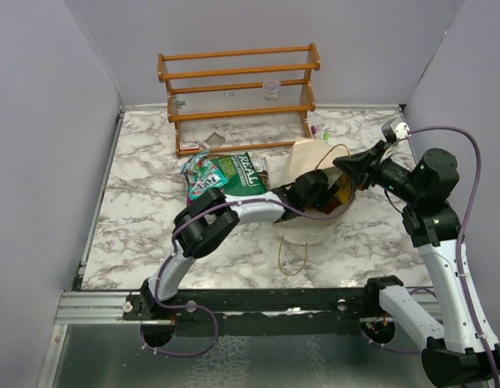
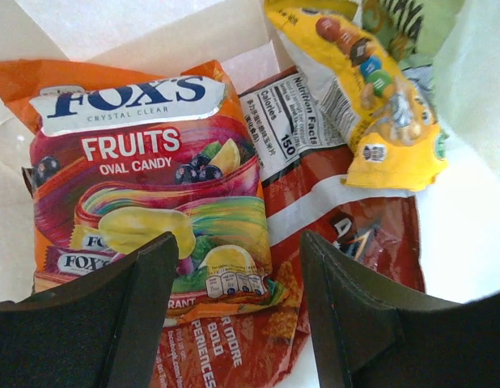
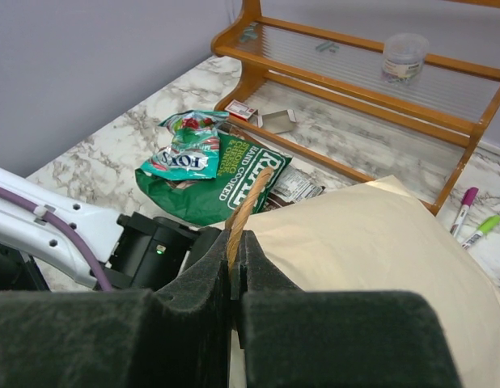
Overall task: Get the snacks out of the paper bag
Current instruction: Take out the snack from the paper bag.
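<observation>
Snacks inside the paper bag, four of them showing in the left wrist view! On the bag's near side, one tan loop handle lies slack on the marble table. Into the bag's mouth goes the left gripper, reaching in from the bag's left, jaws spread wide with nothing between them. Its dark fingers hang over an orange Fox's fruit candy packet, which overlaps a red-brown packet. A yellow packet lies across that one's far end. Whether the fingers touch the foil, I cannot tell.

At the bag's far right rim, the right gripper is pressed together on the second handle, pinching the tan cord and holding it up.

Just left of the bag, out on the table, a dark green packet lies flat, with a light green packet overlapping its left edge. Beyond the bag stands the wooden rack, with a small clear cup on an upper shelf. Two pens, one pink and one green, lie between the bag and the rack's right foot.
</observation>
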Robot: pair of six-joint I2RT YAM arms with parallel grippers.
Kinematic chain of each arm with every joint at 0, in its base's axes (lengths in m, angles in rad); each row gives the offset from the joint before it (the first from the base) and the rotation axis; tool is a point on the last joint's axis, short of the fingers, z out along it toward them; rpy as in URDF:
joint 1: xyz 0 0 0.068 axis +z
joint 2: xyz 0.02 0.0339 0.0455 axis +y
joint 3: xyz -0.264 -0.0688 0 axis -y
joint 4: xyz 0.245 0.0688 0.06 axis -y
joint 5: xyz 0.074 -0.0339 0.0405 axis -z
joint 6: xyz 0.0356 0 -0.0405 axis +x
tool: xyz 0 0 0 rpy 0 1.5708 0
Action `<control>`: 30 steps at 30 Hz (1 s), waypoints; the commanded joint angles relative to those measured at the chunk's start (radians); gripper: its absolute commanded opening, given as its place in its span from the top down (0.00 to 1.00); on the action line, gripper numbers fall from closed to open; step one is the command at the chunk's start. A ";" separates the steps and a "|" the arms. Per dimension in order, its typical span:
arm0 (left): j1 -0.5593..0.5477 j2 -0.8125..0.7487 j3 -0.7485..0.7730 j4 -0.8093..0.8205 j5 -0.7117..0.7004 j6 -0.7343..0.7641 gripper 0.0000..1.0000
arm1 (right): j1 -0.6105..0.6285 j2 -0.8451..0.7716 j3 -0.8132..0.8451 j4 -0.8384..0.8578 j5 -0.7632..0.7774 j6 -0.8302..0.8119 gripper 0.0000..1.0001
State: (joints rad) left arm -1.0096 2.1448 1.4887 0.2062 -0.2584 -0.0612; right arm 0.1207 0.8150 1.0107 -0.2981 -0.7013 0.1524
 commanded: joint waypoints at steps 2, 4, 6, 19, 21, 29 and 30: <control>0.002 0.087 0.086 -0.043 -0.087 0.055 0.35 | 0.004 -0.018 0.035 0.005 -0.018 0.004 0.98; 0.001 0.115 0.104 -0.059 -0.111 0.069 0.35 | 0.004 -0.016 0.035 0.007 -0.020 0.006 0.98; 0.001 0.124 0.098 -0.063 -0.137 0.070 0.34 | 0.004 -0.016 0.038 0.003 -0.020 0.003 0.98; 0.028 0.222 0.170 -0.115 -0.267 0.141 0.71 | 0.004 -0.008 0.052 -0.005 -0.020 0.003 0.98; 0.028 0.207 0.166 -0.106 -0.278 0.153 0.85 | 0.004 -0.006 0.056 -0.008 -0.019 0.001 0.98; 0.018 0.069 0.109 -0.091 -0.250 0.152 1.00 | 0.003 -0.001 0.041 0.006 -0.019 0.003 0.98; 0.014 0.046 0.099 -0.091 -0.239 0.148 1.00 | 0.004 -0.002 0.037 0.006 -0.016 0.002 0.98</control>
State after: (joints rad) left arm -1.0008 2.3054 1.6291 0.1551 -0.4820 0.0708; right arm 0.1207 0.8230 1.0138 -0.3244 -0.7013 0.1520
